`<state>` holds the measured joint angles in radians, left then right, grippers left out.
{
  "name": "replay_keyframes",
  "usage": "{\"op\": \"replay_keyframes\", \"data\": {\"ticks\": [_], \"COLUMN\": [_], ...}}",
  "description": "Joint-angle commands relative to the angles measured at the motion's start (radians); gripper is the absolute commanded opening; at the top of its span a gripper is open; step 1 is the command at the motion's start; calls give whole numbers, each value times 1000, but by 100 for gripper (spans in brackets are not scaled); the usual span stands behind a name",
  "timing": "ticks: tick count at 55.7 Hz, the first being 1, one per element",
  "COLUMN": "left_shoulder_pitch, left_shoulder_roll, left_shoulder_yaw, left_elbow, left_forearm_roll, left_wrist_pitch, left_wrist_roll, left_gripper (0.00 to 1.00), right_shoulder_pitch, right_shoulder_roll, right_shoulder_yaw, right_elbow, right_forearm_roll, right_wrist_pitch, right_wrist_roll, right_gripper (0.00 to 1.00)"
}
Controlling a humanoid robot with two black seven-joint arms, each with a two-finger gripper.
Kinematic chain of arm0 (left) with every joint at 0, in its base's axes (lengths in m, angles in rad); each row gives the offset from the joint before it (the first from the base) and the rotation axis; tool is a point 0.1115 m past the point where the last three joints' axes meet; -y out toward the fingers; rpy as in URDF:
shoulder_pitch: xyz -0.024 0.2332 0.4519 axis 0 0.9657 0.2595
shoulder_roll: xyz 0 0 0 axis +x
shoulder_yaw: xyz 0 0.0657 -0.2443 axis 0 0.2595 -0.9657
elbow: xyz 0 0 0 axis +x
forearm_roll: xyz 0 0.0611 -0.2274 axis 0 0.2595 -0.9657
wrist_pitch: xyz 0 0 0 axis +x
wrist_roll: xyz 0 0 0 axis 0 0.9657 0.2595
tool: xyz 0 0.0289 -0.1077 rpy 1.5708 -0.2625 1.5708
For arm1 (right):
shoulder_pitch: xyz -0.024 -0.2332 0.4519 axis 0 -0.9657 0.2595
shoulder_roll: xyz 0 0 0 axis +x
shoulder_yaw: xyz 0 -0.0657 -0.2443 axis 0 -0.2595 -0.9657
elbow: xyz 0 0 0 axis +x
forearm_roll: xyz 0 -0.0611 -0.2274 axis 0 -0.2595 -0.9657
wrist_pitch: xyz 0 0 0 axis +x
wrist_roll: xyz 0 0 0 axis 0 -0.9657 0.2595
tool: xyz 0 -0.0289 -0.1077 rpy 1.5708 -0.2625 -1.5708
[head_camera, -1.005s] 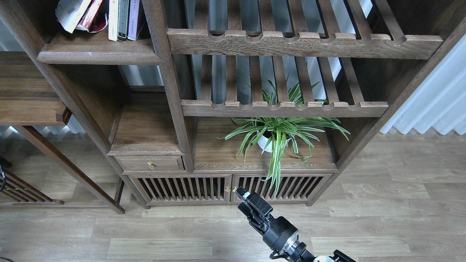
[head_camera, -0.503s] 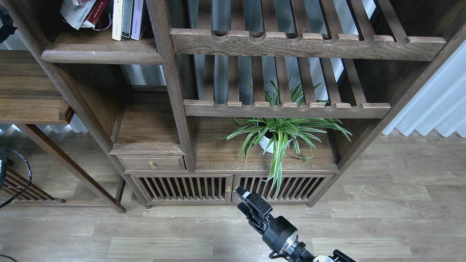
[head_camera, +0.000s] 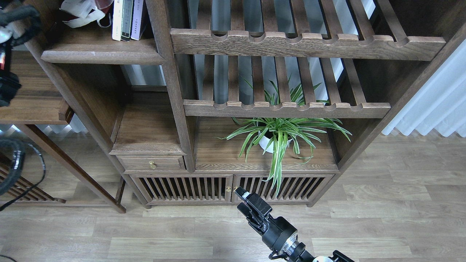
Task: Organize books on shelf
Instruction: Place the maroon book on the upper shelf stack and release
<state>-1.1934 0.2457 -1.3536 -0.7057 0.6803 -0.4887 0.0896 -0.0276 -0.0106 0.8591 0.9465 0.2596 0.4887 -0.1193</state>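
The shelf (head_camera: 98,51), a short dark board with a rounded front edge, is seen up in the top-left corner of the big wooden bookcase (head_camera: 171,91). A few upright books (head_camera: 126,18) are lined up on it against the post, white, dark and pale purple spines side by side. Just left of those, a floppy white book (head_camera: 82,12) is slumped open, with something maroon tucked behind it, mostly cut off by the frame edge so it can't really be made out. Lower down, a white pot (head_camera: 267,142) with a striped spider plant (head_camera: 280,133) in it is parked in the open compartment under the slatted racks (head_camera: 287,108), leaves hanging over the cabinet doors (head_camera: 229,187). The right pincer (head_camera: 243,198) is held low in front of those doors, touching nothing and holding nothing; how far it's open can't be told from this angle. The left arm (head_camera: 9,54) is seen at the far left edge, blurry, its pincer not really visible.
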Motion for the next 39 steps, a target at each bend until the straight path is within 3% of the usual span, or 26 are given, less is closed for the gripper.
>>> {"op": "replay_keyframes", "data": {"ticks": [1, 9, 39], "left_shoulder_pitch": [18, 52, 199], "left_shoulder_roll": [4, 6, 109], "left_shoulder_yaw": [-4, -12, -47], "left_elbow": [-4, -26, -201], "left_forearm_roll": [-13, -28, -105], "left_wrist_pitch": [0, 0, 0], "left_wrist_roll": [-8, -8, -10], "left_gripper": [75, 90, 99], "right_shoulder_pitch": [0, 0, -5], "right_shoulder_roll": [-3, -3, -3], "right_shoulder_yaw": [0, 0, 0], "right_elbow": [0, 0, 0], "right_forearm_roll": [1, 1, 1], "right_wrist_pitch": [0, 0, 0], "right_wrist_roll": [1, 1, 1], "right_gripper": [96, 96, 97]}}
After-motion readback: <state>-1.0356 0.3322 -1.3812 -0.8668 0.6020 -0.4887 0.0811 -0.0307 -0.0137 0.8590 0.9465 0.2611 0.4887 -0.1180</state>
